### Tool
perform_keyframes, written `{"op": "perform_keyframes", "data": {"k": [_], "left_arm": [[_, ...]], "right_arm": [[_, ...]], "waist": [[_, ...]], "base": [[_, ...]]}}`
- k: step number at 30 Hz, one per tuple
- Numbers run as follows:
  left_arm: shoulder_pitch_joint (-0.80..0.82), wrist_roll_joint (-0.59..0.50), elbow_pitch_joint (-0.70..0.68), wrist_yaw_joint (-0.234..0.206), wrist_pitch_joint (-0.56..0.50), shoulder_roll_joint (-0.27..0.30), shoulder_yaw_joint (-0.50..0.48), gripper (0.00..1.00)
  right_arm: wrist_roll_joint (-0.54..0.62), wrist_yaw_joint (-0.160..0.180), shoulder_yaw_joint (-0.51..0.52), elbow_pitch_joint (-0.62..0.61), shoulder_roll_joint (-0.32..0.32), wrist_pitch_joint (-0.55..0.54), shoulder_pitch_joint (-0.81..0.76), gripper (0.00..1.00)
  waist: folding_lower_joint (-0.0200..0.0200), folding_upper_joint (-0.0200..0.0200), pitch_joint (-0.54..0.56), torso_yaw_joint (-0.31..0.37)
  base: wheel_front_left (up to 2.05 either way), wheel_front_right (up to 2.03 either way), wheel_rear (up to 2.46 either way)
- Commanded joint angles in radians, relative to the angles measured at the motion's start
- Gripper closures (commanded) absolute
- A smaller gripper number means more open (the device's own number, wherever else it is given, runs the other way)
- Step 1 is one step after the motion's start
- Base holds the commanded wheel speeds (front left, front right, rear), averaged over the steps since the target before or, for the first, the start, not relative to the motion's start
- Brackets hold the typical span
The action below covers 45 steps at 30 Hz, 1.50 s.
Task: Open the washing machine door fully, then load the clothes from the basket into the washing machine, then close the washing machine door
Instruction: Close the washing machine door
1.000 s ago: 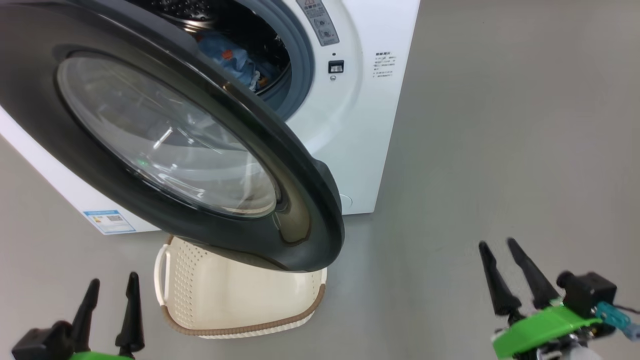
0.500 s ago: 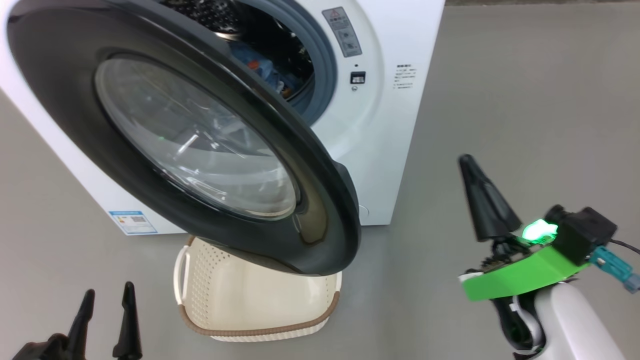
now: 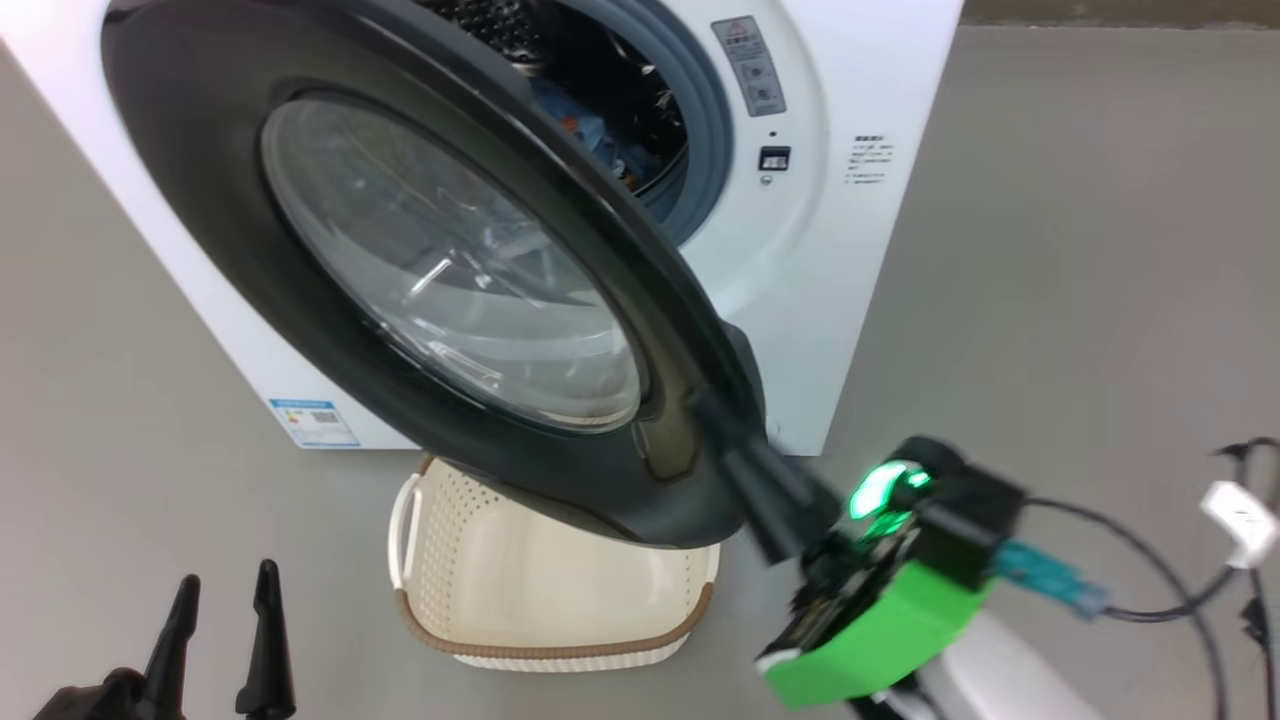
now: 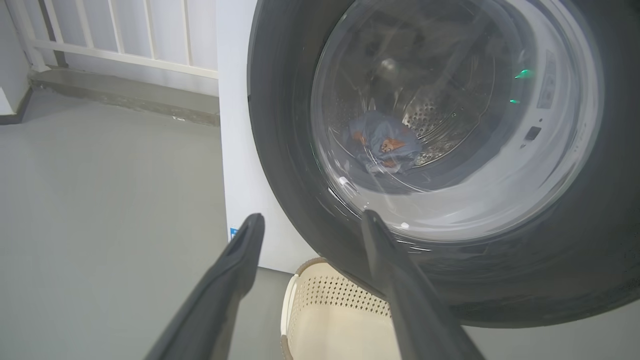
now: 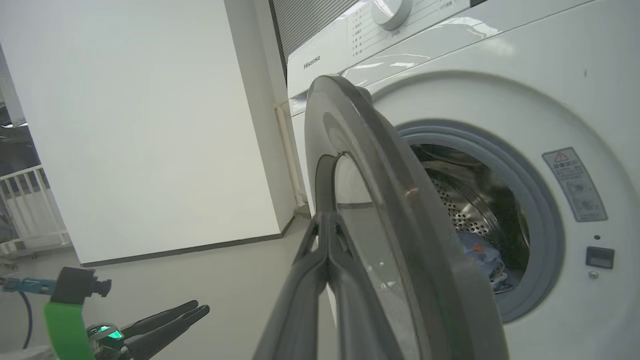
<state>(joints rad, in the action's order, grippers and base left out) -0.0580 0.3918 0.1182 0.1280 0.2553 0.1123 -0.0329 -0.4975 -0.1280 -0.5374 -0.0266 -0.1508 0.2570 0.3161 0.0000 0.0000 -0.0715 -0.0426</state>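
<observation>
The door stands swung partway out from the washing machine, its glossy black ring and bulging glass turned toward the robot. Behind its edge is the machine's open mouth with the grey gasket around it. In the steel drum lie the clothes, a blue bundle with orange prints. Looking through the glass from the left wrist view, you see the same bundle low in the drum.

Now to the door's free edge, low on the right: there's the right pincer, fingers pressed flat together with nothing between them, the tip right up at the outer face of the black ring. I cannot tell whether it touches the ring, because the finger is blurred there. A green lamp glows on its wrist, and cables trail off to the right.

Below the door, on the grey floor, the basket sits just in front of the machine. Its far part is hidden under the door's rim, with the brown band and one white handle showing.

Over at the lower left, the left pincer hangs well apart from all of it, fingers spread wide, gripping nothing, pointing toward door and basket.

A blue sticker marks the machine's lower corner, a warning label sits beside the opening, and a white railing runs behind.
</observation>
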Motion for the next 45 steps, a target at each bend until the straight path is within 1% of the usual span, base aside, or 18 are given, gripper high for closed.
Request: {"op": "perform_keyframes", "data": {"k": [1, 3, 8, 11, 17, 22, 28, 35, 44, 45], "left_arm": [[0.019, -0.008, -0.028, 0.003, 0.006, 0.010, -0.035, 0.00], [0.021, -0.008, -0.028, 0.003, 0.006, 0.007, -0.034, 0.00], [0.035, -0.006, -0.024, 0.003, 0.006, -0.002, -0.019, 0.00], [0.043, -0.005, -0.021, 0.003, 0.006, -0.008, -0.012, 0.00], [0.050, -0.003, -0.011, 0.003, 0.006, -0.017, -0.005, 0.00], [0.060, -0.004, -0.009, 0.003, 0.006, -0.019, 0.002, 0.00], [0.075, -0.004, -0.009, 0.003, 0.006, -0.018, 0.008, 0.00], [0.091, -0.004, -0.011, 0.003, 0.006, -0.013, 0.018, 0.00], [0.128, -0.005, -0.022, 0.003, 0.006, -0.018, 0.033, 0.00], [0.128, -0.005, -0.022, 0.003, 0.006, -0.018, 0.033, 0.00]], "right_arm": [[-0.007, -0.003, -0.026, -0.015, 0.012, 0.005, 0.036, 1.00], [-0.014, -0.003, -0.071, 0.015, 0.011, 0.005, 0.040, 1.00], [-0.032, -0.003, -0.141, 0.112, 0.002, 0.005, 0.041, 1.00], [-0.044, -0.003, -0.162, 0.171, -0.003, 0.005, 0.037, 1.00], [-0.055, -0.003, -0.167, 0.275, -0.006, 0.005, 0.036, 1.00], [-0.046, -0.003, -0.138, 0.318, -0.007, 0.005, 0.046, 1.00], [-0.032, -0.003, -0.073, 0.340, -0.003, 0.005, 0.058, 1.00], [-0.018, -0.003, -0.017, 0.343, 0.006, 0.005, 0.084, 1.00], [0.002, -0.003, 0.094, 0.339, -0.001, 0.005, 0.129, 1.00], [0.002, -0.003, 0.094, 0.339, -0.001, 0.005, 0.129, 1.00]], "waist": [[0.0000, 0.0000, -0.003, -0.008], [0.0000, 0.0000, -0.006, -0.017], [0.0000, 0.0000, -0.023, -0.043], [0.0000, 0.0000, -0.034, -0.054], [0.0000, 0.0000, -0.053, -0.063], [0.0000, 0.0000, -0.068, -0.066], [0.0000, 0.0000, -0.084, -0.067], [0.0000, 0.0000, -0.108, -0.066], [0.0000, 0.0000, -0.157, -0.077], [0.0000, 0.0000, -0.157, -0.077]], "base": [[0.00, 0.00, 0.00], [0.00, 0.00, 0.00], [0.00, 0.00, 0.00], [0.00, 0.00, 0.00], [0.00, 0.00, 0.00], [0.00, 0.00, 0.00], [0.00, 0.00, 0.00], [0.00, 0.00, 0.00], [0.00, 0.00, 0.00], [0.00, 0.00, 0.00]]}}
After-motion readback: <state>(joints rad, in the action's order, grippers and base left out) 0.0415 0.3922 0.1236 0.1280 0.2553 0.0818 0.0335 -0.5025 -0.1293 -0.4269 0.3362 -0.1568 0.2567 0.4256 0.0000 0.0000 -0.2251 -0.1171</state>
